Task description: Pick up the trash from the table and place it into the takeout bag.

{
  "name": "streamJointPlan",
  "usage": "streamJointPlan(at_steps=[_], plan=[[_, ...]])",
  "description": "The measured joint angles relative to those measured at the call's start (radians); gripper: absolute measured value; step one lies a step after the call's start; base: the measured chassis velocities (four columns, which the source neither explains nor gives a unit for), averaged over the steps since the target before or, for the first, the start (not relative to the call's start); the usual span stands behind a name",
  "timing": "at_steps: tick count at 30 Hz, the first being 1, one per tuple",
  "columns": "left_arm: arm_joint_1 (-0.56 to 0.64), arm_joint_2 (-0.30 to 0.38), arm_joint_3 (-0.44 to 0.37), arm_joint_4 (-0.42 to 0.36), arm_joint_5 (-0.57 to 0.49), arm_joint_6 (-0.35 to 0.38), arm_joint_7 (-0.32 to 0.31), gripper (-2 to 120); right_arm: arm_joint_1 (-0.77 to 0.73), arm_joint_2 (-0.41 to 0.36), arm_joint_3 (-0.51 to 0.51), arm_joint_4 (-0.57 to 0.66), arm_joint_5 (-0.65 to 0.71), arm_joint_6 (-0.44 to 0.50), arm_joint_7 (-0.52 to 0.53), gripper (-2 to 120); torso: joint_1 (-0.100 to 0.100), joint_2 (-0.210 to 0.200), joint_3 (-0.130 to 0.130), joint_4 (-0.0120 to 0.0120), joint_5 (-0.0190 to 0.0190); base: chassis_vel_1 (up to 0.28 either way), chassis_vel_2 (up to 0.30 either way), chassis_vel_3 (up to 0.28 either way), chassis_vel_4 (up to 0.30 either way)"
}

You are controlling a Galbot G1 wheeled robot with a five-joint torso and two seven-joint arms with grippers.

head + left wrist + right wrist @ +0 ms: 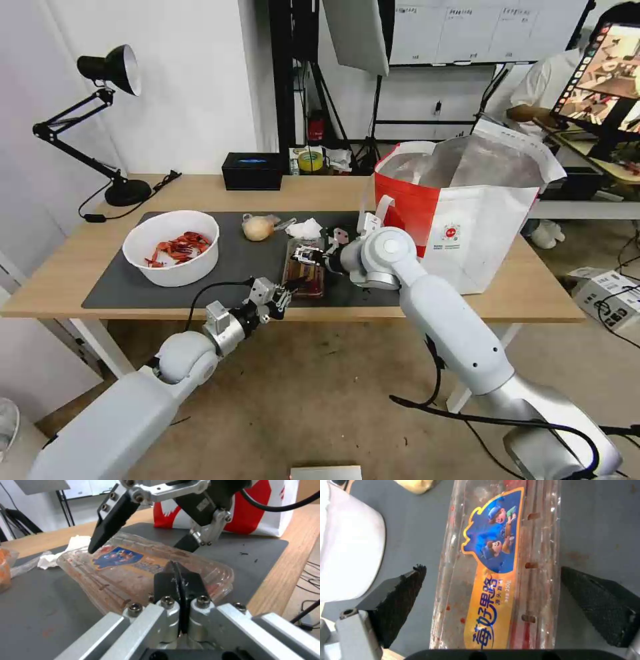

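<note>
The clear tray (305, 267) with food scraps and a blue-and-orange label (493, 555) lies on the dark mat (133, 280) of the table (533, 293). My left gripper (290, 288) is at the tray's near corner, its fingers (166, 580) shut on the rim. Above the tray my right gripper (491, 570) is open, one finger (400, 600) on each long side and apart from it. The white bowl (172, 247) of red shells, the tan lump (259, 228) and the tissue (305, 229) rest on the mat. The takeout bag (467, 220) stands open on the right.
A black desk lamp (100, 120) stands at the table's far left corner and a small black box (252, 171) at the back edge. The table's front edge runs just behind my left wrist. A person sits at a screen behind the bag.
</note>
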Motion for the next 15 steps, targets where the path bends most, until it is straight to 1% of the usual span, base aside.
streamJointPlan(at_steps=[5,6,7,8,11,12,15], plan=[[0.0,0.0,0.001,0.005,0.01,-0.007,0.013,0,0.002,0.001,-0.007,-0.005,0.004,0.0,0.001,100,0.0,0.0,0.0,0.0,0.0,0.0,0.0,0.0,0.0],[0.0,0.0,0.002,0.006,0.013,-0.008,0.015,0,0.002,0.001,-0.01,-0.005,0.005,0.0,0.001,99,0.0,0.0,0.0,0.0,0.0,0.0,0.0,0.0,0.0],[0.0,0.001,0.002,0.007,0.014,-0.01,0.016,0,0.004,-0.002,-0.014,-0.005,0.006,0.0,0.001,96,0.0,0.0,0.0,0.0,0.0,0.0,0.0,0.0,0.0],[0.0,0.001,0.002,0.007,0.014,-0.01,0.016,0,0.004,-0.002,-0.014,-0.005,0.006,0.0,0.001,96,0.0,0.0,0.0,0.0,0.0,0.0,0.0,0.0,0.0],[-0.002,0.002,0.001,0.007,0.015,-0.012,0.019,0,0.005,-0.008,-0.018,-0.004,0.013,0.0,0.004,84,0.0,0.0,0.0,-0.0002,0.0,0.0,0.0,0.0,0.0],[-0.002,0.002,0.001,0.007,0.015,-0.012,0.019,0,0.005,-0.008,-0.018,-0.004,0.013,0.0,0.004,84,0.0,0.0,0.0,-0.0002,0.0,0.0,0.0,0.0,0.0],[-0.003,0.003,0.0,0.008,0.015,-0.014,0.024,0,0.004,-0.013,-0.018,-0.004,0.014,0.001,0.008,69,0.0,0.0,0.0,-0.0003,0.0,0.0,0.0,0.0,0.0]])
